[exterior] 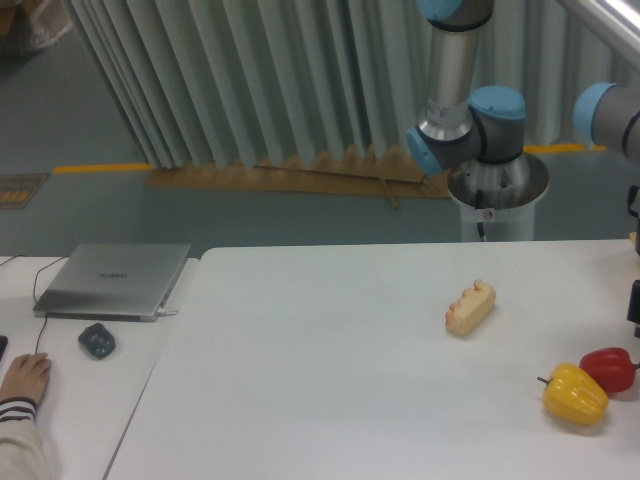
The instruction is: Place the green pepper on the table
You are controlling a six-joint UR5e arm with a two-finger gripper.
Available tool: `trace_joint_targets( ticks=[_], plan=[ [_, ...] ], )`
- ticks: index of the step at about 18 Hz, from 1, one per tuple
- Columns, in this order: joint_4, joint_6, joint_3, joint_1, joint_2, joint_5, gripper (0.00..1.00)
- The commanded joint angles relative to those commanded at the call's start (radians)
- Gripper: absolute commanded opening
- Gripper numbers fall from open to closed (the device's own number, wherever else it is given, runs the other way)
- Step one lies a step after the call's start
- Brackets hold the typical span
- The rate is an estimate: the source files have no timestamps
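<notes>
On the table (330,400), two peppers (590,385); no legible writing

White table (320,360) w/ yellow pepper (575,394), red pepper (609,368) (tan pastry (470,307)).

The table (330,380) is bare across its centre and left half. Toward three o'clock lies a cream toothed block (471,307); at four o'clock the yellow pepper (575,394) and red pepper (609,369) touch near the edge. The arm's base (497,190) stands at one o'clock behind the table.
</notes>
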Motion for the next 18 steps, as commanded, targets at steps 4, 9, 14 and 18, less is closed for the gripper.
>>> trace_joint_targets(
  ticks=[4, 9, 14, 18],
  plan=[
    [0.002, 0.179, 0.008, 0.002, 0.002, 0.002, 1.0],
    [0.002, 0.248, 0.008, 0.052, 0.008, 0.003, 1.0],
    [0.006, 0.5, 0.021, 0.106, -0.006, 0.002, 1.0],
    [0.04, 0.63, 0.025, 0.132, -0.044, 0.0, 1.0]
  ],
)
